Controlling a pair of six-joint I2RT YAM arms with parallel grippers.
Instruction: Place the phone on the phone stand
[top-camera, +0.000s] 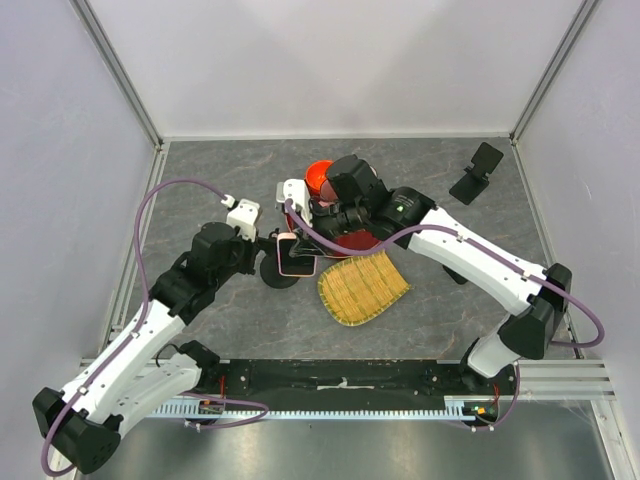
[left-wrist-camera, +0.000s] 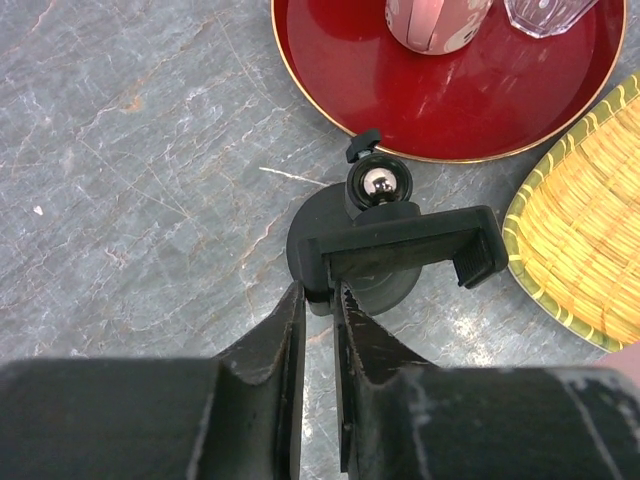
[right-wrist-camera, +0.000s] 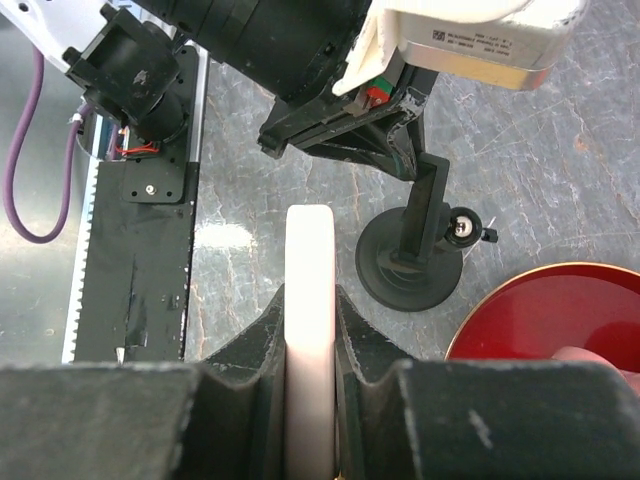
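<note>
While edge-on, a slim white phone (right-wrist-camera: 309, 290)

Left gripper (left-wrist-camera: 320, 290), right gripper (right-wrist-camera: 310, 292) — jaws clamped

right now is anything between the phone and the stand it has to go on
Nothing visible. The phone, pinched edge-on in the right claw, sits beside the phone stand with an open gap between them. The left claw grips one end of the stand's cradle, so that end is taken.
</note>
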